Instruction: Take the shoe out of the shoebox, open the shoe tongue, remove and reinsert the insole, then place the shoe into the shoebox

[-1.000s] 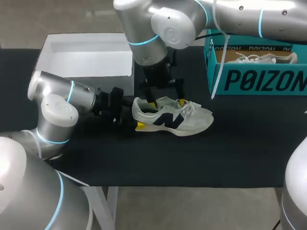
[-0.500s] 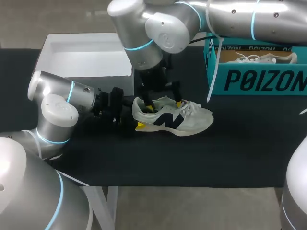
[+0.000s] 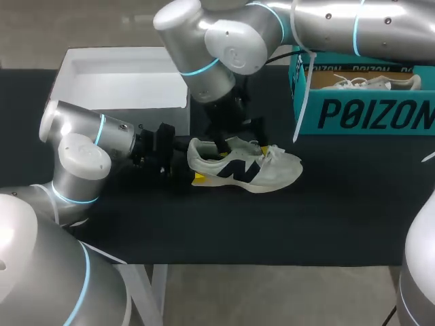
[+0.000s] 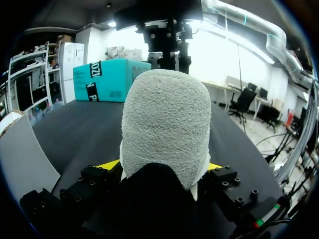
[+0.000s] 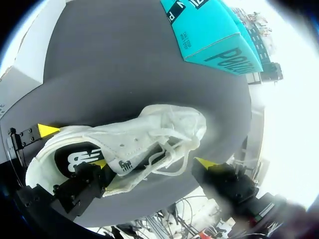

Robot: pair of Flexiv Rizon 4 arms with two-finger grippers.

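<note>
Left wrist view: the left hand point(image 4: 160, 168) is closed on the heel of the shoe point(image 4: 167, 119), with one yellow-tipped finger against each side of the heel. The judged purpose of this hold is to pin the shoe to the bench point(image 3: 340, 204), so that it neither slides nor tips while the other arm works at the opening.

Head view: the shoe lies on its sole near the middle of the bench, heel toward the left edge and toe toward the right edge. The teal shoebox point(image 3: 360, 109) stands at the far right corner, well apart from the shoe, and a second shoe point(image 3: 370, 83) lies inside it. A white box point(image 3: 122, 81) stands at the far left corner.

Right wrist view: the right hand point(image 5: 152, 163) is spread wide above the shoe and holds nothing. One fingertip point(image 5: 99, 163) sits at the collar, at or just inside the opening. The other is past the laces and appears clear of the upper. The tongue and laces lie between the two. This straddle suits the tongue-opening or insole step. The insole is visible in the opening, so it lies inside the shoe.
</note>
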